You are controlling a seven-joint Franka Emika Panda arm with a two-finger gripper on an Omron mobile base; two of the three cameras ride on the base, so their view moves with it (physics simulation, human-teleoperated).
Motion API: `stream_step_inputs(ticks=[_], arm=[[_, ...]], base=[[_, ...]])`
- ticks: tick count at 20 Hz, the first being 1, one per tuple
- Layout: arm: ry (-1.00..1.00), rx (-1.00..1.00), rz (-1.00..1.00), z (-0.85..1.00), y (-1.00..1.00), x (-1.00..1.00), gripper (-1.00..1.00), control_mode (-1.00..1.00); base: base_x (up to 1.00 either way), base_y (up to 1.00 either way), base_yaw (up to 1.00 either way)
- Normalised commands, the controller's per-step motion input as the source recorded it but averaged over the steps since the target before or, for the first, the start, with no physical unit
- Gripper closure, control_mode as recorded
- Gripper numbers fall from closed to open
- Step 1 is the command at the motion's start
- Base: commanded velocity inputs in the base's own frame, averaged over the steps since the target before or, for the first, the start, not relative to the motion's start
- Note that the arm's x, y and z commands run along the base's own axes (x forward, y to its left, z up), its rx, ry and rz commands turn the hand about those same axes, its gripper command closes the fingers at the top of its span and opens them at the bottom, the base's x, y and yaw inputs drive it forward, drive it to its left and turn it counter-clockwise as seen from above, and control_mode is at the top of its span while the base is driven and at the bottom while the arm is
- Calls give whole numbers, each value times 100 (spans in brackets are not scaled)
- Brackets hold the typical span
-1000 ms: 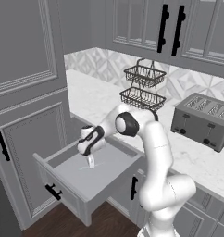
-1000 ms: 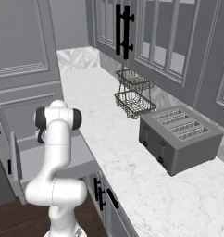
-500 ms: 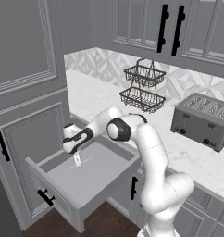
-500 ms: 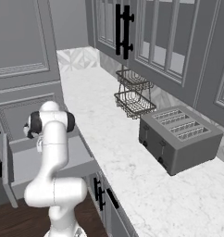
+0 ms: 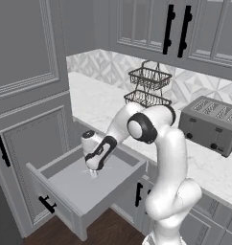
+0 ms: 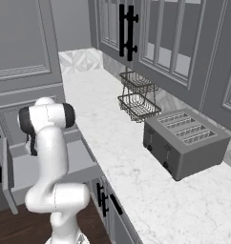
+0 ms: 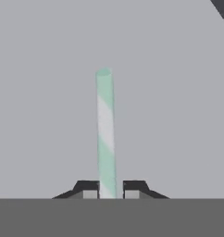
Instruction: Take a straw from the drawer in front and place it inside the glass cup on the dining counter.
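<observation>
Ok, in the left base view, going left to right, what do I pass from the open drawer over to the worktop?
Drawer → fingers shut on the straw over the drawer's inside → wire basket rack → toaster.

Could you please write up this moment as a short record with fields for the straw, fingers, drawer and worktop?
straw: green and white striped, level between the fingers, end pointing out to the side
fingers: shut on the straw, hanging over the open drawer
drawer: pulled out, plain grey inside, black bar handle on the front
worktop: marble, carrying a grey toaster and a two-tier wire basket
cup: not visible
</observation>
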Motion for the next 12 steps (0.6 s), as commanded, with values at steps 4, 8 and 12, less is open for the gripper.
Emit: stream_step_inputs(ticks=[4, 8, 12], arm=[[-35, 4, 2, 100, -23, -21, 100, -100], [-28, 19, -25, 100, -21, -13, 100, -100], [-20, 28, -43, 100, -27, -53, 100, -100]], base=[[0, 0, 0], [0, 0, 0], [0, 0, 0]])
